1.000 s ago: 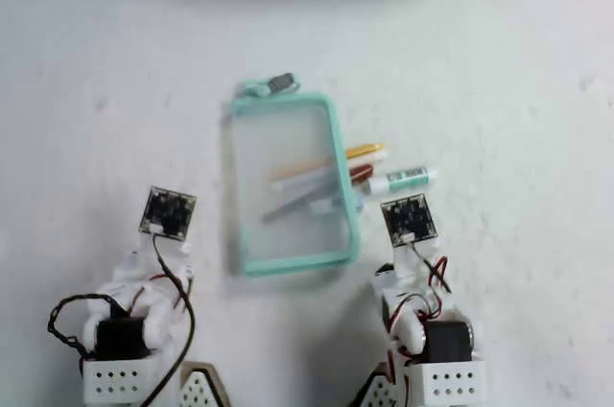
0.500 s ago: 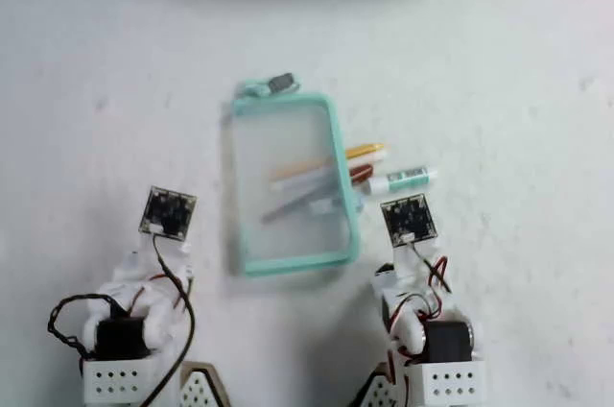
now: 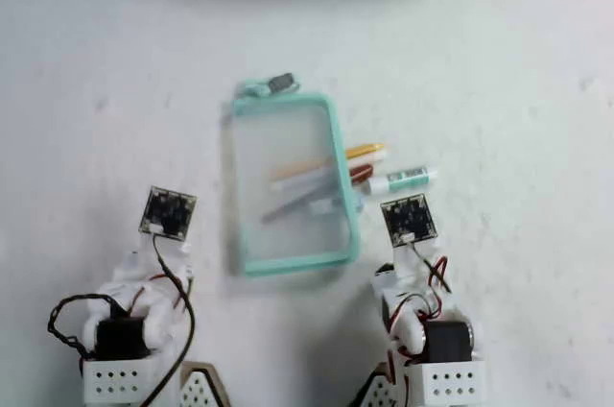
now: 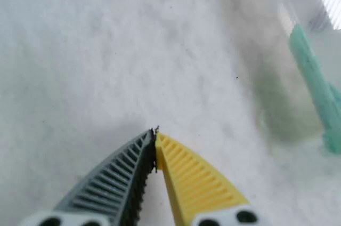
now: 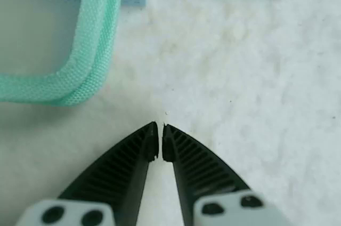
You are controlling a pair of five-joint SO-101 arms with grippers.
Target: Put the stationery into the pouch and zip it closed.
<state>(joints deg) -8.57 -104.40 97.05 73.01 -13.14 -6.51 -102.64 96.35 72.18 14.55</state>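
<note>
Frosted clear pouch (image 3: 288, 129) w/ mint-green mesh border; zip pull (image 3: 281, 83) dk grey. At pouch's edge: yellow-tipped pen (image 3: 366, 151), dk red pen (image 3: 361, 172). Just beside pouch: tube (image 3: 403, 178), white w/ green label. Bench (image 3: 499, 71) white, faintly mottled. Left gripper (image 4: 155, 140): one finger grey, other yellow, both ribbed. Right gripper (image 5: 160, 140): both fingers black, ribbed, white base.

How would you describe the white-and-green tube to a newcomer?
On the white table, find the teal-rimmed pouch in the middle. Several pens poke from its right side; the tube lies beyond them, the only white one with a green band.
</note>
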